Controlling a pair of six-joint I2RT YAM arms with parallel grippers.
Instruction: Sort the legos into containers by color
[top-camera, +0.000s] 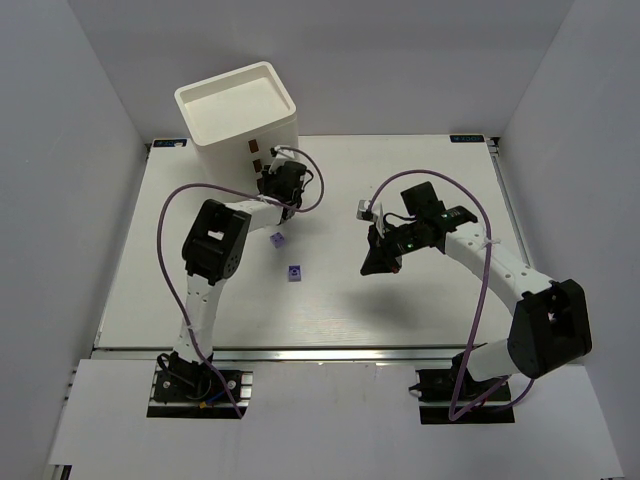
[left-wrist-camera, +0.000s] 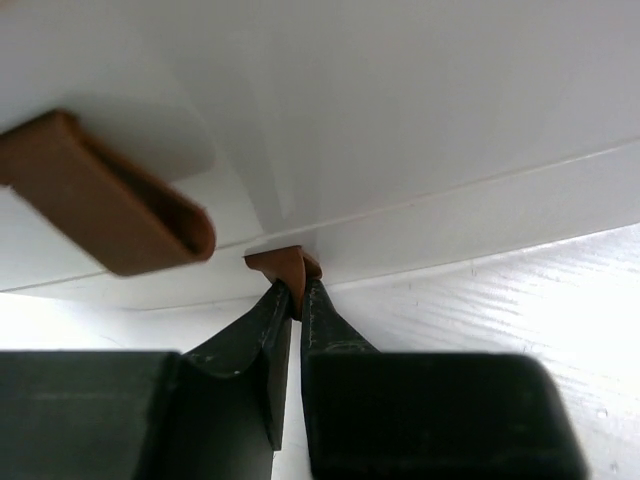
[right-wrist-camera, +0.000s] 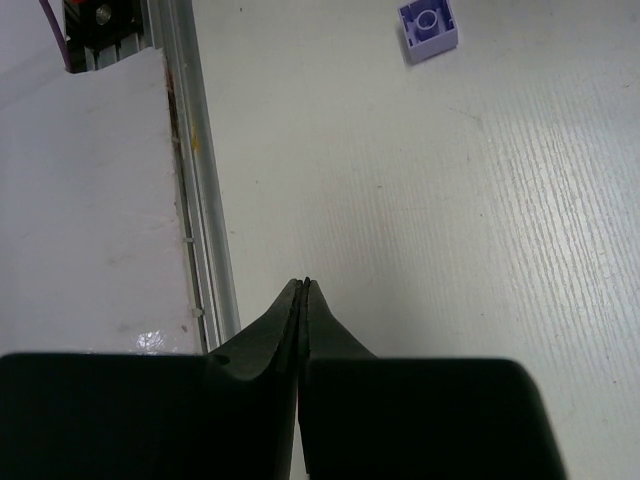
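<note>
The left gripper (left-wrist-camera: 296, 292), its matte black wedge fingers nearly closed, pinches a small rounded brown handle (left-wrist-camera: 283, 262) on the smooth white square drawer unit (top-camera: 225, 140). The right gripper (right-wrist-camera: 303, 287) is pressed together, empty. Two tiny studded purple legos (top-camera: 294, 272) lie on the grained table (top-camera: 400, 300) before the unit.

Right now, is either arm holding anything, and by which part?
The left gripper pinches the front edge of a small brown drawer handle on the white drawer unit. The right gripper is shut on nothing.
</note>
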